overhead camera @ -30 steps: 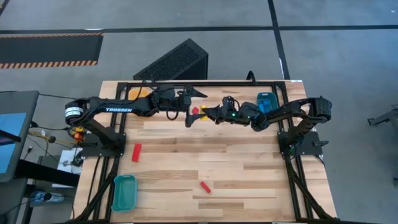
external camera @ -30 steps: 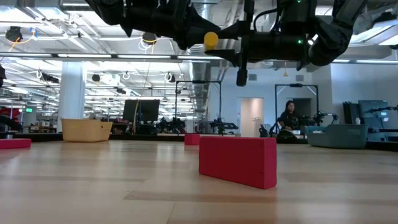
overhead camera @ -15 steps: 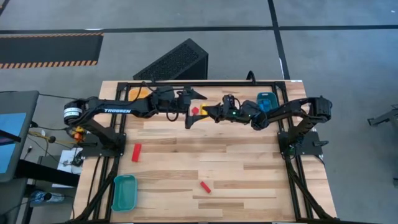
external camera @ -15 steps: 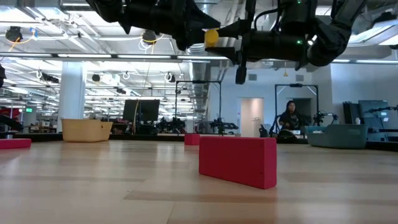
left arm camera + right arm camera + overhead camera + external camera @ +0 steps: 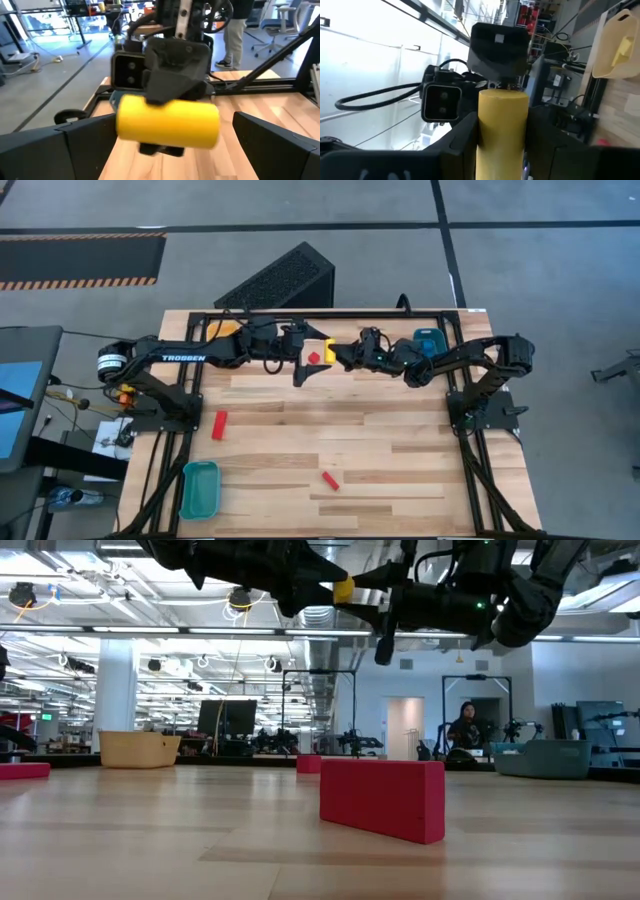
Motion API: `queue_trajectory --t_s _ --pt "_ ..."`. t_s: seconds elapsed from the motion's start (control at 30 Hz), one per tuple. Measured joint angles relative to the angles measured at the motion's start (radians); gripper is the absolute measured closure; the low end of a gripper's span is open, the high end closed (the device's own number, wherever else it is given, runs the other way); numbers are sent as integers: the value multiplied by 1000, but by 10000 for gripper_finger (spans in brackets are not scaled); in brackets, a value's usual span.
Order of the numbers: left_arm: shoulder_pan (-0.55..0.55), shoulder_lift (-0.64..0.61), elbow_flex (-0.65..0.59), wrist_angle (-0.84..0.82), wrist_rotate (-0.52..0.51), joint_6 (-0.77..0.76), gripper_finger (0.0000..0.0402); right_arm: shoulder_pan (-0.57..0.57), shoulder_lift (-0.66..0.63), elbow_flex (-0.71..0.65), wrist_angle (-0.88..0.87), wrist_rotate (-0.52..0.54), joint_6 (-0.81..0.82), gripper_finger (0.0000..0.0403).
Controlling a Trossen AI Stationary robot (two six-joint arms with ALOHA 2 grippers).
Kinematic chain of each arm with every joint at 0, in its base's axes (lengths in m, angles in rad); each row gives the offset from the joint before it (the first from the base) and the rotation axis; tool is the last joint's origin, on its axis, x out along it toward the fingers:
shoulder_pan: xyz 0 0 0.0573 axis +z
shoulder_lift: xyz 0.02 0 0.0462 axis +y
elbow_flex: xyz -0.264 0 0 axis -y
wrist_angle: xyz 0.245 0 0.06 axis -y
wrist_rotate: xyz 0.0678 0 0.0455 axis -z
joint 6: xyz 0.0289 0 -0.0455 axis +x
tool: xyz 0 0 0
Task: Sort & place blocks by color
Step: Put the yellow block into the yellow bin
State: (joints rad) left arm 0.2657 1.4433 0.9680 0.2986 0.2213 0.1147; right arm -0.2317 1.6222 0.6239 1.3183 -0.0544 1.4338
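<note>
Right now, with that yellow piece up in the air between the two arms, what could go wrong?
1. Only the right pincer grips the yellow block, high above the table; the left pincer is open around it. If the right releases early, it probably falls, perhaps near the red block.
2. The pincers sit very close and might bump.

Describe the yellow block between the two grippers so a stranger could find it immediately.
Start at the far edge of the wooden table, where both arms meet in mid-air. There the right gripper clamps a yellow block, with the open left gripper facing it. It is the only block off the table; the loose ones are red.
</note>
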Motion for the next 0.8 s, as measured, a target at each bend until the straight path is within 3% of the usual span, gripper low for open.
queue_trajectory --t_s 0.57,0.73,0.8 --pt "-1 0 0 5 -15 37 24 10 0 86 -102 -9 -47 260" --pt "-3 0 0 6 77 73 24 10 0 93 -108 -18 -47 260" --pt "-8 -1 0 6 70 73 24 10 0 93 -108 -34 -51 257"
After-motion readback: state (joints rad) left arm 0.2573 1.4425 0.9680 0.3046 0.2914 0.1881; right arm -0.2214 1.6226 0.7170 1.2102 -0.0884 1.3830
